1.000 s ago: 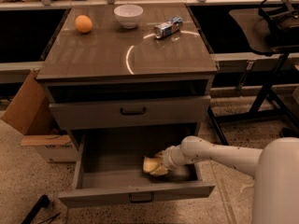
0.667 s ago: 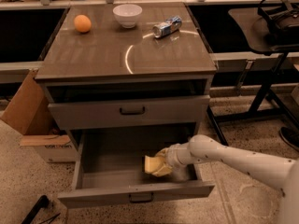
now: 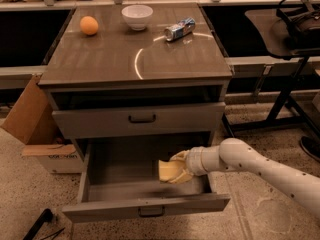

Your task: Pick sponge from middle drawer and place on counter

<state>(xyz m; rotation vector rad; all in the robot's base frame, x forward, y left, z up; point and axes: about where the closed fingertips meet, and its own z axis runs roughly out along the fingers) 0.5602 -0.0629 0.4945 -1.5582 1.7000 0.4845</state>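
Note:
The middle drawer point(image 3: 115, 170) is pulled open at the bottom of the grey cabinet. My gripper point(image 3: 178, 170) reaches into it from the right on a white arm. It is shut on the pale-yellow sponge point(image 3: 166, 171), which is tilted up on edge just above the drawer floor, near the drawer's right side. The glossy counter point(image 3: 110, 59) is the cabinet top above, with a curved glare line.
On the counter stand an orange fruit point(image 3: 89, 25), a white bowl point(image 3: 137, 16) and a crushed can point(image 3: 179, 29) along the back. The other drawer front point(image 3: 140, 119) above is shut. A cardboard box point(image 3: 30, 126) sits left of the cabinet and a black stand point(image 3: 292, 59) is to the right.
The gripper has closed in on the sponge, which has turned from lying flat to tilted up on edge and slightly raised. The arm has shifted a little.

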